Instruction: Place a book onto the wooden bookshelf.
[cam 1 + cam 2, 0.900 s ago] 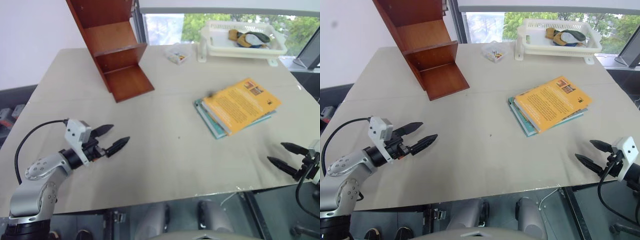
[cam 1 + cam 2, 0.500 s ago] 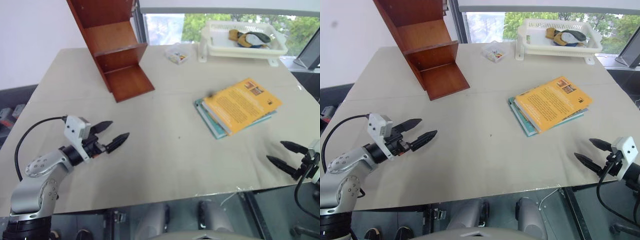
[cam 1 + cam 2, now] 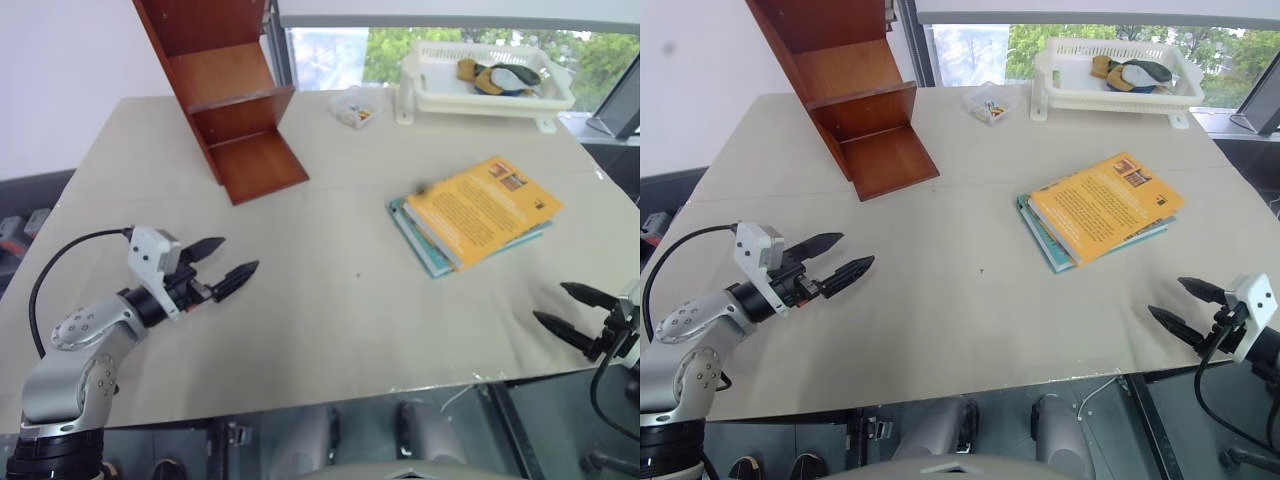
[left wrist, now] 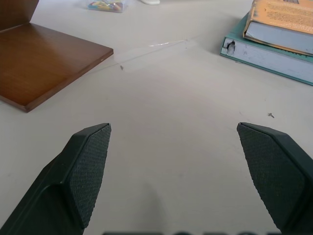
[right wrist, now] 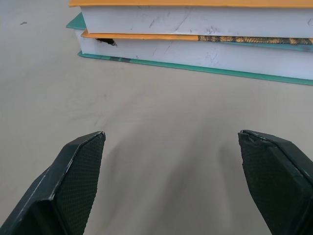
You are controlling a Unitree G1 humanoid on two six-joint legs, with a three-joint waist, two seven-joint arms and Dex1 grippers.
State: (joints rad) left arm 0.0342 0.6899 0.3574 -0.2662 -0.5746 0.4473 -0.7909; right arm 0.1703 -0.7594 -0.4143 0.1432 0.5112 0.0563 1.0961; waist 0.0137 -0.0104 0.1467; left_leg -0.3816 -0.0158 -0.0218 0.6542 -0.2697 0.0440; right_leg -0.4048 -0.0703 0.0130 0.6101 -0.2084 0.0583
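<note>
Bare table (image 3: 330,300) (mid-span) lies open between bookshelf (image 3: 225,100) and book (image 3: 487,208).

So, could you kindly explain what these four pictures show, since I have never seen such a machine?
It is a two-armed humanoid robot. Two pictures look down from its head; the other two look along each wrist's black fingers. The left pincer and the right pincer are both open and hold nothing. On the table lies the book, orange-yellow, on top of a teal book. The wooden bookshelf stands at the far left, a white basket far right, and a small clear box between them.
</note>
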